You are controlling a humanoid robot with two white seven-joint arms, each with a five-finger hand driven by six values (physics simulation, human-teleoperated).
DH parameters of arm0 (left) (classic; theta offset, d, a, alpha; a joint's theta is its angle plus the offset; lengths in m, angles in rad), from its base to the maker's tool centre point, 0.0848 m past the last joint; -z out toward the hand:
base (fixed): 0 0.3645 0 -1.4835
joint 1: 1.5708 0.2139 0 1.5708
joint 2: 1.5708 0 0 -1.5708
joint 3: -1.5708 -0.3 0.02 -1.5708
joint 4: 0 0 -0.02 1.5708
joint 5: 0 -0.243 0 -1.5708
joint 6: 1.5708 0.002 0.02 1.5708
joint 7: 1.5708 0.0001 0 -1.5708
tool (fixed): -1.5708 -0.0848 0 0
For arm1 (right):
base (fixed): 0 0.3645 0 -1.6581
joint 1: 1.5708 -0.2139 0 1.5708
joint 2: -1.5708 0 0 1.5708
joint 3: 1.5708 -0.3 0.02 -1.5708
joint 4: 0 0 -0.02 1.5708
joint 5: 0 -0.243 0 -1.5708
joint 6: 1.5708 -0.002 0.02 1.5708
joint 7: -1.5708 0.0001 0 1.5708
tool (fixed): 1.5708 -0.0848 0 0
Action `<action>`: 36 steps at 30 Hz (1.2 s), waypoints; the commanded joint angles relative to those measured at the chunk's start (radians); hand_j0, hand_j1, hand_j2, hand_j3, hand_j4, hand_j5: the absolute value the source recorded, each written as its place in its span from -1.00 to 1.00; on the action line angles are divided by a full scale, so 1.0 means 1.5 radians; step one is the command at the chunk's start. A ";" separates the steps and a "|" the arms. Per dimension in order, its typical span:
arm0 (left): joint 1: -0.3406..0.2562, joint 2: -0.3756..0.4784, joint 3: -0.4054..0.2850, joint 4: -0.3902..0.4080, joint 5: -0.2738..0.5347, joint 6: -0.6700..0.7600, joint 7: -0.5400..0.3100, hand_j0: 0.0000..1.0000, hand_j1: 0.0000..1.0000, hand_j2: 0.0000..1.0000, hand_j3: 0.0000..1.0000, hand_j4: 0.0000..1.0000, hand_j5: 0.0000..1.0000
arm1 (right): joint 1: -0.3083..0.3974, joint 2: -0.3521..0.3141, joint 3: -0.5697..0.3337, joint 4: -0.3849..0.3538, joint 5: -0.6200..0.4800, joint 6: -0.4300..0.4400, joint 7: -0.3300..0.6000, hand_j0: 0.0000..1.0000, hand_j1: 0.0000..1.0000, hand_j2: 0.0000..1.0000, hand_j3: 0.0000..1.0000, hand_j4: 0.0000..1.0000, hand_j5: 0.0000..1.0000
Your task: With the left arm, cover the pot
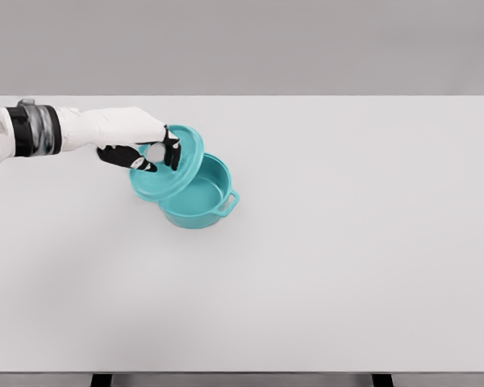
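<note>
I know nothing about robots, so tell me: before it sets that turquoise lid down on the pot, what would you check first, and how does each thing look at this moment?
1. Lid held firmly: ok. The left hand has its fingers around the lid's knob.
2. Lid over the pot: not ok. The lid sits up and to the left of the pot, whose right part shows uncovered.
3. Lid level: not ok. It looks tilted.
4. Pot upright on the table: ok.
5. Pot free of contents that would block the lid: ok for the part in view; the rest is hidden by the lid.
6. Right arm out of the way: ok, it is not in view.
</note>
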 commanded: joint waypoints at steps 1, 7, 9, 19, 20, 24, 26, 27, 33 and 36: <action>0.000 -0.012 0.000 0.000 -0.008 0.002 0.000 -0.11 -0.11 -0.11 -0.11 -0.11 -0.11 | 0.000 0.000 0.000 0.000 0.000 0.000 0.000 1.00 1.00 1.00 1.00 1.00 1.00; 0.002 -0.029 -0.012 0.003 -0.026 0.002 0.000 -0.10 -0.10 -0.10 -0.10 -0.10 -0.10 | 0.000 0.000 0.000 0.000 0.000 0.000 0.000 1.00 1.00 1.00 1.00 1.00 1.00; 0.002 -0.030 -0.020 0.003 -0.027 0.002 0.000 -0.10 -0.10 -0.10 -0.10 -0.10 -0.10 | 0.000 0.000 0.000 0.000 0.000 0.000 0.000 1.00 1.00 1.00 1.00 1.00 1.00; 0.004 -0.045 -0.028 0.004 -0.028 0.002 0.000 -0.10 -0.10 -0.10 -0.10 -0.10 -0.10 | 0.000 0.000 0.000 0.000 0.000 0.000 0.000 1.00 1.00 1.00 1.00 1.00 1.00; 0.004 -0.045 -0.028 0.004 -0.028 0.002 0.000 -0.10 -0.10 -0.10 -0.10 -0.10 -0.10 | 0.000 0.000 0.000 0.000 0.000 0.000 0.000 1.00 1.00 1.00 1.00 1.00 1.00; 0.004 -0.045 -0.029 0.007 -0.028 0.002 0.000 -0.09 -0.09 -0.09 -0.09 -0.09 -0.09 | 0.000 0.000 0.000 0.000 0.000 0.000 0.000 1.00 1.00 1.00 1.00 1.00 1.00; 0.005 -0.047 -0.029 0.007 -0.028 0.002 0.000 -0.08 -0.08 -0.08 -0.08 -0.08 -0.08 | 0.000 0.000 0.000 0.000 0.000 0.000 0.000 1.00 1.00 1.00 1.00 1.00 1.00; 0.005 -0.049 -0.029 0.008 -0.028 0.002 0.000 -0.08 -0.08 -0.08 -0.08 -0.08 -0.08 | 0.000 0.000 0.000 0.000 0.000 0.000 0.000 1.00 1.00 1.00 1.00 1.00 1.00; 0.005 -0.050 -0.033 0.014 -0.028 0.002 0.000 0.06 0.06 0.06 0.06 0.06 0.06 | 0.000 0.000 0.000 0.000 0.000 0.000 0.000 1.00 1.00 1.00 1.00 1.00 1.00; 0.006 -0.050 -0.038 0.014 -0.028 0.002 0.000 0.12 0.12 0.12 0.12 0.12 0.12 | 0.000 0.000 0.000 0.000 0.000 0.000 0.000 1.00 1.00 1.00 1.00 1.00 1.00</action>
